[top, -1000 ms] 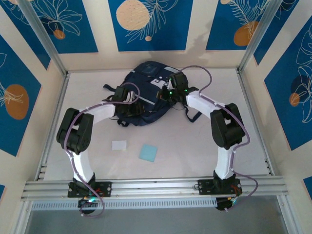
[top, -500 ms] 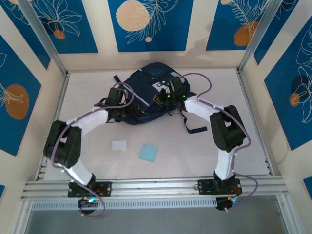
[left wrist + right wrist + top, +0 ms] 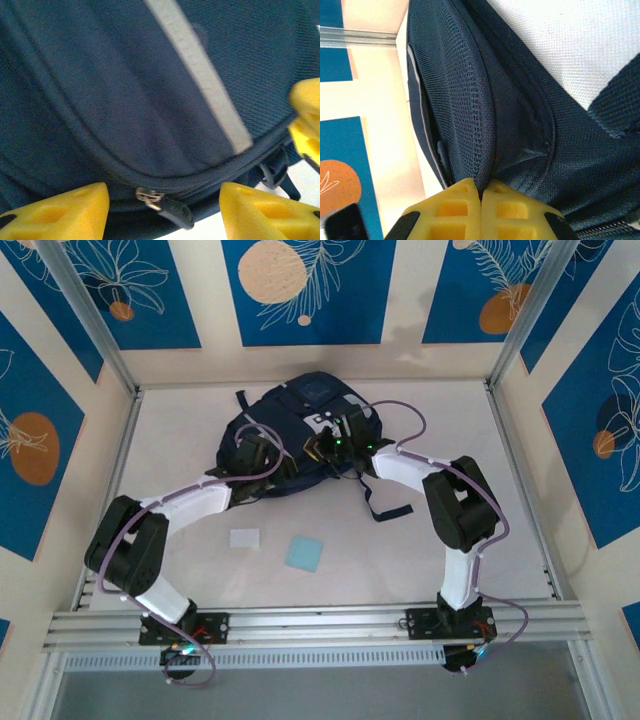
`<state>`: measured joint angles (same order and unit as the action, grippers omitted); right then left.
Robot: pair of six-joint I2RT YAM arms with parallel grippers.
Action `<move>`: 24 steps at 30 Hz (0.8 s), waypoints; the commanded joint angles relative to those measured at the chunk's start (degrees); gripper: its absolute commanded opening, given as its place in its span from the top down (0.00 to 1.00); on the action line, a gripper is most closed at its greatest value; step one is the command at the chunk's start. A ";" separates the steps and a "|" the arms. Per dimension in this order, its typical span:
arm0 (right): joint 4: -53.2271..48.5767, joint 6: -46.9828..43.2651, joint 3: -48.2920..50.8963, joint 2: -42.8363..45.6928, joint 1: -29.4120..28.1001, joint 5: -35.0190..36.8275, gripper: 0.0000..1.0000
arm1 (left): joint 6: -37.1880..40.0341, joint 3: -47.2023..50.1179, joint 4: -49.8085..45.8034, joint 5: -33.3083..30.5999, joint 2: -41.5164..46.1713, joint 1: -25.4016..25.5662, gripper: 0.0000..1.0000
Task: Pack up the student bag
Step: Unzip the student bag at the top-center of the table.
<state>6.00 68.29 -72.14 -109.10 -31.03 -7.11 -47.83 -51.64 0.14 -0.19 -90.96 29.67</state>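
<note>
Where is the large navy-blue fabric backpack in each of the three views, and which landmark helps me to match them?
Top external: the large navy-blue fabric backpack lies far centre on the white table.
Left wrist: the backpack covers nearly the whole picture.
Right wrist: the backpack runs from the top down to the bottom right.
Landmark: its light grey patch, mid-bag from above, is top right in the right wrist view.

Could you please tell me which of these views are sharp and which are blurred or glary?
Top external view: evenly lit, the student bag crisp, shadows soft. Left wrist view: soft throughout, the grey stripe smeared, the zipper pull hazy. Right wrist view: mesh weave sharp, the light patch bright.
</note>
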 commanded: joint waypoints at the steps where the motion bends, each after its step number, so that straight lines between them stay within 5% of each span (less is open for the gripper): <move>1: 6.68 2.22 0.42 -0.15 -0.52 -3.62 1.00 | -5.41 2.07 3.72 -2.72 -1.19 0.39 0.40; 7: 8.62 3.62 0.80 -0.75 -0.79 -4.53 1.00 | -7.76 -0.46 6.36 -1.49 -5.24 0.77 0.42; 15: 10.26 4.39 3.16 0.05 1.12 -5.54 1.00 | 0.67 -1.05 1.05 -3.38 -7.58 1.74 0.80; 21: 11.30 4.29 5.16 1.41 2.70 -5.67 1.00 | 11.56 -2.68 -8.60 -8.78 -5.68 1.64 0.81; 24: 11.40 4.08 5.00 1.43 2.81 -5.89 1.00 | 14.02 -5.30 -11.97 -9.97 -7.87 1.44 0.67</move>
<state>14.50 72.12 -67.35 -110.56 -28.62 -10.37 -39.81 -55.11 -2.55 -5.34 -97.25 31.38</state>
